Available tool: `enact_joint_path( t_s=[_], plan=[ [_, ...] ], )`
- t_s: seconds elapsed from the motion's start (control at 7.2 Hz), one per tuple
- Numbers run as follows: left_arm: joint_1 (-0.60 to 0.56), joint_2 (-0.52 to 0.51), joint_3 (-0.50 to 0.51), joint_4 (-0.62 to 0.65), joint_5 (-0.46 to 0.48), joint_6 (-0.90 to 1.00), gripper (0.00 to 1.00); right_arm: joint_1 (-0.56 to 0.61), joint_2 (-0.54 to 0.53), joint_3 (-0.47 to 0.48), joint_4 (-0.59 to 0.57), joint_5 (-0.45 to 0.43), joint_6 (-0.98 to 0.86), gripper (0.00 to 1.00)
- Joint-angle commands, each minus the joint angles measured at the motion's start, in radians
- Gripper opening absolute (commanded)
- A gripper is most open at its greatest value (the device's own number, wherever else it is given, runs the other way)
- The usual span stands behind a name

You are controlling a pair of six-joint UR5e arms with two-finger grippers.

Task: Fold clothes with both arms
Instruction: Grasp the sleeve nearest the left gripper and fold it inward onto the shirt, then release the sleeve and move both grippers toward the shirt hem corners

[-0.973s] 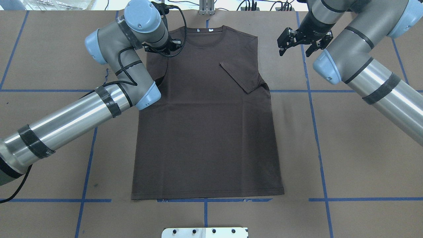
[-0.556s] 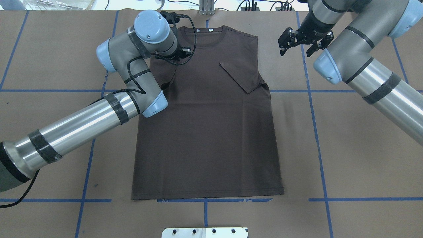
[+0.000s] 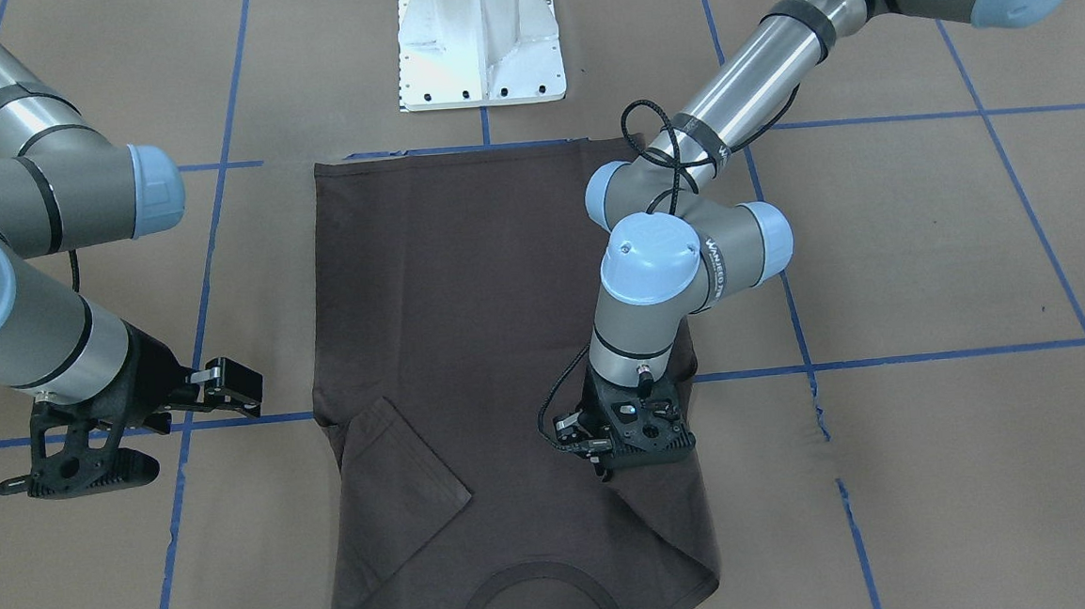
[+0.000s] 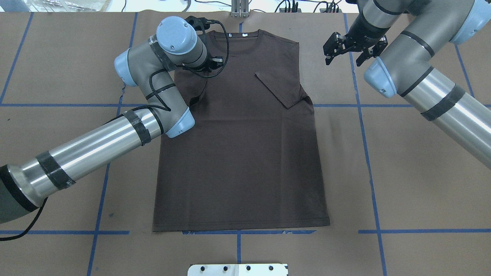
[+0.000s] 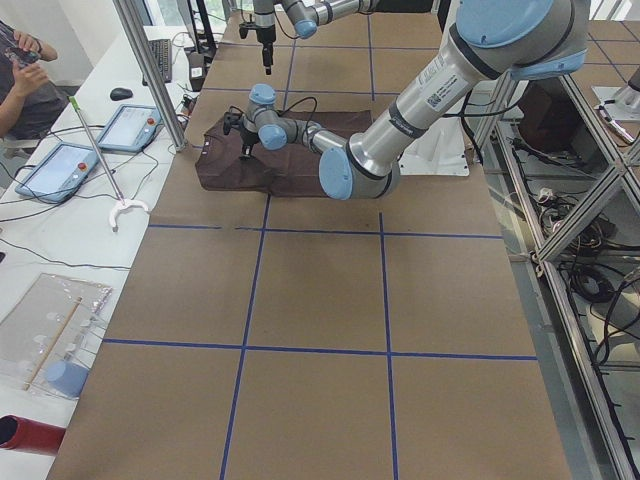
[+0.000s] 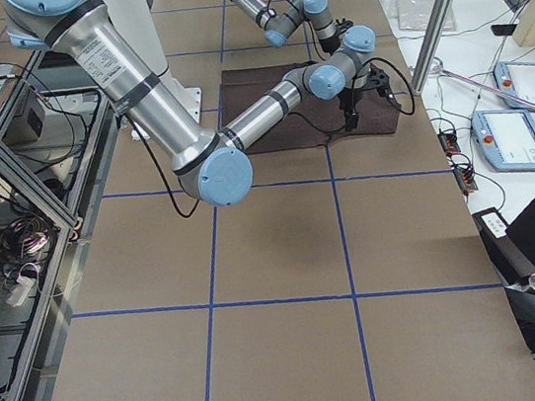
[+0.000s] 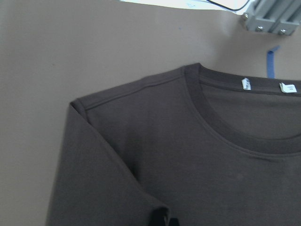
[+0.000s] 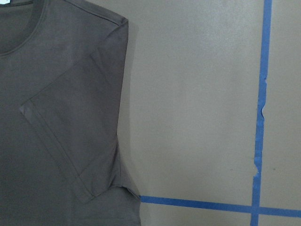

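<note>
The dark brown T-shirt [image 4: 241, 153] lies flat on the brown paper, with its collar [image 4: 239, 36] at the far side. Its right sleeve [image 4: 280, 86] is folded inward onto the chest. My left gripper [image 3: 609, 465] stands over the shirt near the left shoulder, shut on a pinch of the left sleeve. In the left wrist view the fabric [image 7: 188, 155] rises in a fold to the fingertips [image 7: 162, 219]. My right gripper [image 4: 345, 50] hangs open over bare paper, right of the shirt's shoulder and apart from it. The folded sleeve [image 8: 70, 141] also shows in the right wrist view.
The white pedestal base [image 4: 238, 269] sits at the near edge, behind the shirt's hem. Blue tape lines [image 4: 364, 134] cross the paper. A metal bracket [image 4: 239, 8] and cables stand at the far edge. A side desk holds tablets [image 5: 60, 165], and a person [image 5: 25, 70] sits there.
My left arm has moved right, toward the shirt's middle, carrying the left sleeve inward over the chest. The right gripper has hardly moved and stays open.
</note>
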Motion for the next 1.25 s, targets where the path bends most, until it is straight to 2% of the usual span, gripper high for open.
enact_joint_path(
  t_s=[0.0,0.14,0.28,0.69,0.83,0.97,1.11],
  plan=[
    [-0.002,-0.003,0.029,-0.100,0.001,-0.017,0.00,0.000,-0.002,-0.001,0.001,0.000,0.000,1.00],
    [-0.002,-0.003,0.054,-0.146,0.001,-0.050,0.40,0.000,0.000,-0.001,0.001,0.000,0.000,1.00],
    [-0.001,-0.002,0.057,-0.159,0.001,-0.049,0.99,0.000,0.000,-0.001,0.003,0.000,0.000,1.00],
    [-0.008,-0.002,0.039,-0.167,-0.017,-0.046,1.00,0.000,-0.011,0.011,0.010,0.000,0.000,1.00],
    [-0.011,0.014,0.010,-0.109,-0.074,-0.043,1.00,-0.002,-0.049,0.057,0.012,-0.002,0.002,1.00],
    [-0.014,0.093,-0.117,-0.034,-0.109,-0.038,1.00,-0.017,-0.127,0.171,0.013,-0.006,0.026,1.00],
    [-0.019,0.195,-0.265,0.024,-0.134,0.016,1.00,-0.047,-0.229,0.307,0.015,-0.030,0.138,1.00]
  ],
)
